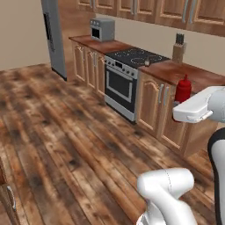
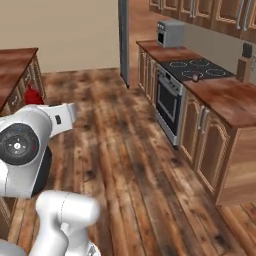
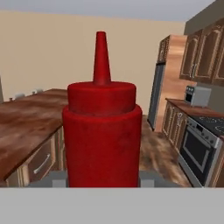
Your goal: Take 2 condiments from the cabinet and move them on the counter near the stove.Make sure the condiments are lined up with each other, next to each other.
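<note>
Out over the wooden floor [image 1: 66, 132], I'm carrying the red squeeze bottle [image 3: 101, 131] upright. The gripper [image 3: 103, 181] is pinching it, seemingly low on its body.

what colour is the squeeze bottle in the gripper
Red all over, pointed nozzle included: the squeeze bottle shows best in the hand view.

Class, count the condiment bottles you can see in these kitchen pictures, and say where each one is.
2. The red squeeze bottle is upright in the gripper, carried above the floor. A small dark bottle stands on the counter by the stove, at its near edge. Others may be hidden.
</note>
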Controlling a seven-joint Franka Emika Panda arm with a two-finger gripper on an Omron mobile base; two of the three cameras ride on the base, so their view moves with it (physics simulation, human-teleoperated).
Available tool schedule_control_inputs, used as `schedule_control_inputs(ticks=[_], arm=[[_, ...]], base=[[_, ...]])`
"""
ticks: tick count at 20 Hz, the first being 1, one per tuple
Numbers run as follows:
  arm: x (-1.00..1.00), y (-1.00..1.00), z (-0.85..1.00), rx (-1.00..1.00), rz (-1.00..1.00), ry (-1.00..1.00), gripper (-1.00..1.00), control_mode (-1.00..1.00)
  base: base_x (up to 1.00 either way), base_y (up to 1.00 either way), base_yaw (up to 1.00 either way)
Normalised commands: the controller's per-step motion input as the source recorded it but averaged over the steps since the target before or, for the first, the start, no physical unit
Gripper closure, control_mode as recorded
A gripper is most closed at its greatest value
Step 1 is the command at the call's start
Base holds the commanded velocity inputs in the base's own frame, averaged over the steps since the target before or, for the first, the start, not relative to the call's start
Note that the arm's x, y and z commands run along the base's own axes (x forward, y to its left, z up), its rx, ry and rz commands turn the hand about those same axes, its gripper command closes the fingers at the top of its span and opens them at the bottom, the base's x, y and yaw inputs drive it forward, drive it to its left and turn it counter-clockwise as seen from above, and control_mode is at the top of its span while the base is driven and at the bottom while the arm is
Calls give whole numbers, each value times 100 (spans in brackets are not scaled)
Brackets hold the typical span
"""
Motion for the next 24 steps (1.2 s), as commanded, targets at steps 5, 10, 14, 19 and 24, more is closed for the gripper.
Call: schedule_control_inputs(ticks=[5, 10, 14, 19, 24], arm=[[0, 0, 0, 0, 0, 0, 100, 100], [0, 0, 0, 0, 0, 0, 100, 100], [0, 0, 0, 0, 0, 0, 100, 100], [0, 0, 0, 0, 0, 0, 100, 100], [0, 0, 0, 0, 0, 0, 100, 100]], base=[[98, -46, 9], [100, -23, 23], [100, -18, 24], [100, 0, 26], [100, 0, 16]])
